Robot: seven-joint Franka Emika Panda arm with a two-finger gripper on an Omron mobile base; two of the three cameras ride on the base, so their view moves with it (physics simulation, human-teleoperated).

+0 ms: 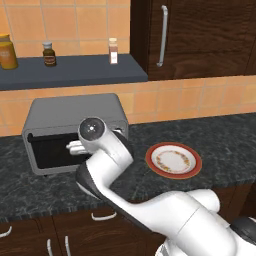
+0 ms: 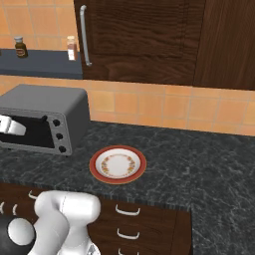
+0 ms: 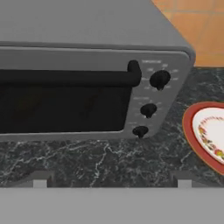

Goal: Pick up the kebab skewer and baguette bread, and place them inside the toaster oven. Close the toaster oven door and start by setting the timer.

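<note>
Left base view: toaster oven at nine o'clock on the counter, door shut. Right base view: empty plate at its six o'clock. Hand view: jaws wide open, holding nothing, facing the knobs, likely for the timer.

The boxy grey metal toaster oven stands at the left of the frame on the dark speckled stone counter. The round red-rimmed patterned plate lies to its right. Three small jars sit on the dark shelf at upper left.
</note>
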